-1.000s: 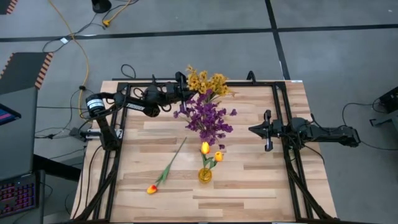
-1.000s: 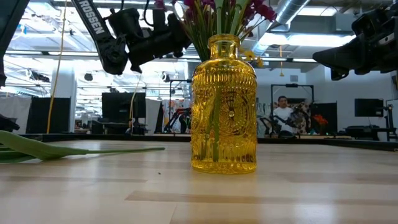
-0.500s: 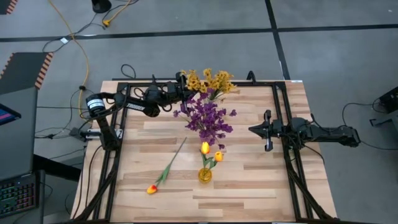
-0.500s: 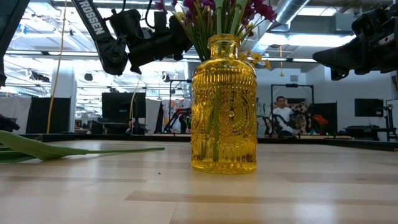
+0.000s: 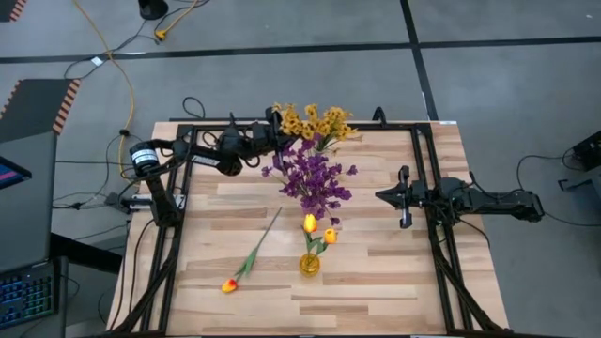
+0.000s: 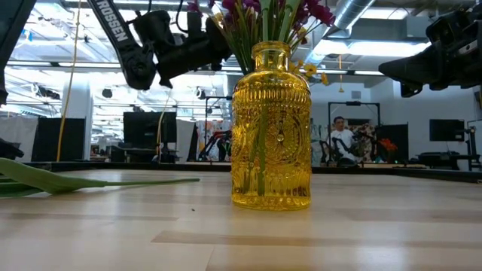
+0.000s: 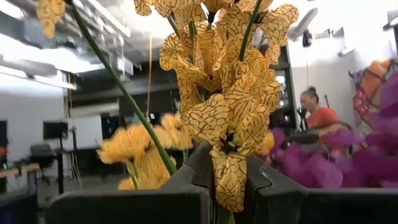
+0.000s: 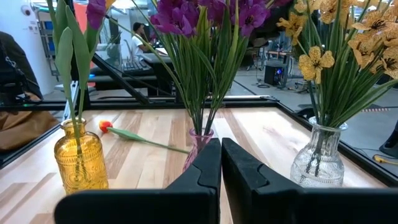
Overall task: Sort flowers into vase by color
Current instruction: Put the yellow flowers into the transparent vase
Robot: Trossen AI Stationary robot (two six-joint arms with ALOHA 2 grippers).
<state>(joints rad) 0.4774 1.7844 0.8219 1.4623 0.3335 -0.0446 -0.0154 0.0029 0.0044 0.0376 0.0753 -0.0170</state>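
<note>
**Inspector:** Start with the flower in hand.

**Assessor:** A stem of yellow clustered blooms [image 7: 230, 118] sits right at the left gripper [image 7: 227, 186], its lowest petal hanging between the 2 fingers [image 7: 186, 186]. The jaws are clenched; I judge they are pinching that stem, though the contact itself is hidden behind the petals. Seen from overhead, the left gripper [image 5: 278, 139] is at the far edge of the table [image 5: 376, 282], beside the yellow bunch [image 5: 313, 122].

**Inspector:** Which step is this?

**Assessor:** By my judgement, placing a yellow stem into the clear vase [image 8: 320, 162], which already holds the yellow bunch. I cannot tell whether the stem end is inside the neck.

**Inspector:** The next move?

**Assessor:** Seat the stem, let go, and withdraw without dragging neighbouring blooms. Then 1 tulip [image 5: 248, 260] remains lying on the table, left of the amber vase [image 5: 309, 264], its head toward the near edge.

**Inspector:** The other groups?

**Assessor:** Purple blossoms [image 5: 310, 178] stand in a pinkish vase [image 8: 198, 146] between the other 2 vases. 2 tulips [image 5: 318, 228] stand in the amber vase.

**Inspector:** The right arm?

**Assessor:** The right gripper [image 5: 384, 196] waits right of the purple blossoms, fingers [image 8: 208, 168] closed on nothing.
</note>
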